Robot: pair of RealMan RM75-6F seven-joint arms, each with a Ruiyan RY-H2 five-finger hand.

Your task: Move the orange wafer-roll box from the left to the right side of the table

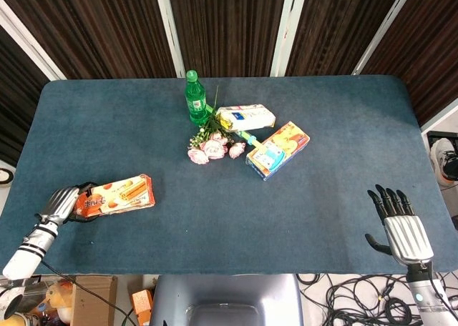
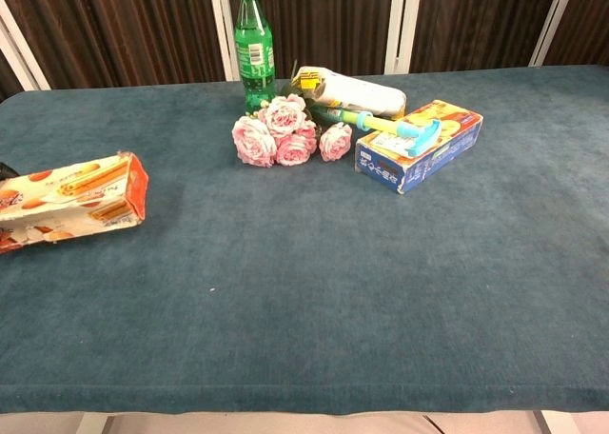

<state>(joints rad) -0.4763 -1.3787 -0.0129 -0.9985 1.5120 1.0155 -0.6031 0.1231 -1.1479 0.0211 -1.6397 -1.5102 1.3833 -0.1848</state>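
The orange wafer-roll box (image 1: 119,194) (image 2: 74,200) is at the table's front left, its right end tilted up off the blue cloth. My left hand (image 1: 60,203) grips the box's left end, with the fingers wrapped around it. In the chest view that hand is almost entirely cut off by the left edge. My right hand (image 1: 399,224) hovers open at the front right edge of the table, fingers spread, holding nothing. The chest view does not show it.
At the back centre stand a green bottle (image 1: 194,97) (image 2: 253,46), pink flowers (image 1: 212,148) (image 2: 284,132), a white packet (image 1: 245,116) (image 2: 348,92) and a blue and orange box (image 1: 278,149) (image 2: 420,145). Bare blue cloth (image 1: 336,197) covers the right side.
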